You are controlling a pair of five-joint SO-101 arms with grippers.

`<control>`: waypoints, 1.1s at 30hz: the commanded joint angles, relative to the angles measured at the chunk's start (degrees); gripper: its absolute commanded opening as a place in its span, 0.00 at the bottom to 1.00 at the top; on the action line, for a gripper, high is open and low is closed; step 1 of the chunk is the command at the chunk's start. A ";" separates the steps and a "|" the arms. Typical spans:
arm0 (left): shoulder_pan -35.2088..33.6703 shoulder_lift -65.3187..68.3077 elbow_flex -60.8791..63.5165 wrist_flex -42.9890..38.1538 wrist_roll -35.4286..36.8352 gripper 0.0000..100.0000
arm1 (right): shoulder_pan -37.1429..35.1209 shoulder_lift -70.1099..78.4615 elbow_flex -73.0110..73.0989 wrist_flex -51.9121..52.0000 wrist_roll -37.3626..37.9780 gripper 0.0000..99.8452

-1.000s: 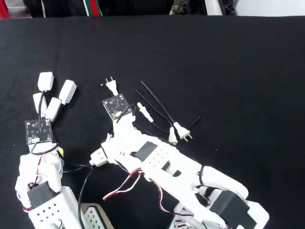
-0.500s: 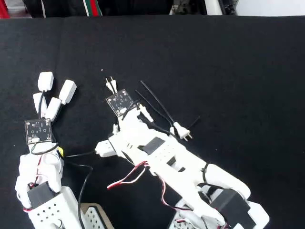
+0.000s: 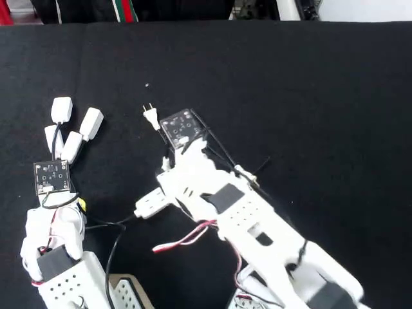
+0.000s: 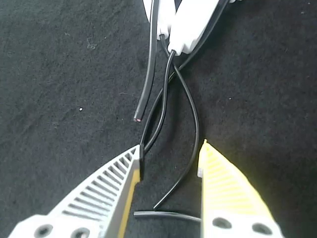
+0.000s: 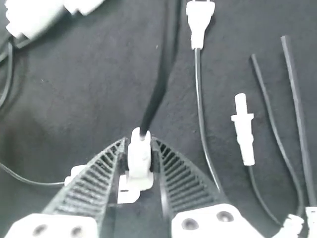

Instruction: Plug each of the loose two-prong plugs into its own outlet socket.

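Observation:
In the right wrist view my right gripper (image 5: pixel 138 142) is shut on a white two-prong plug (image 5: pixel 138 161) whose black cord runs away from the fingers. Beyond it lie another loose white plug (image 5: pixel 199 19) and a slim white plug piece (image 5: pixel 244 130). In the high view the right arm's wrist (image 3: pixel 182 127) sits at table centre, beside a loose plug (image 3: pixel 150 114). Several white outlet sockets (image 3: pixel 76 129) cluster at the left. My left gripper (image 4: pixel 171 156) stands open over black cords (image 4: pixel 188 114), just short of the socket bodies (image 4: pixel 190 22).
The table (image 3: pixel 309 96) is covered in black cloth. Loose black cord ends (image 5: pixel 285 99) lie beside the right gripper. The left arm (image 3: pixel 55 232) stands at the near left corner, with red and white wires (image 3: pixel 187 238) trailing under the right arm.
The right arm has swung to the right and a little farther away, now covering the plugs that lay at centre. The left arm has kept still.

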 commanded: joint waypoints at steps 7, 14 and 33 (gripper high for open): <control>24.22 -0.53 -3.47 -4.66 -0.09 0.19 | 1.14 -17.01 -2.15 2.02 -10.90 0.01; 40.92 -0.53 1.45 -21.63 0.53 0.19 | 0.62 -23.60 2.51 -0.18 -15.74 0.01; 45.58 -0.53 2.95 -32.00 12.40 0.20 | -4.31 -27.03 8.92 -2.11 -15.65 0.01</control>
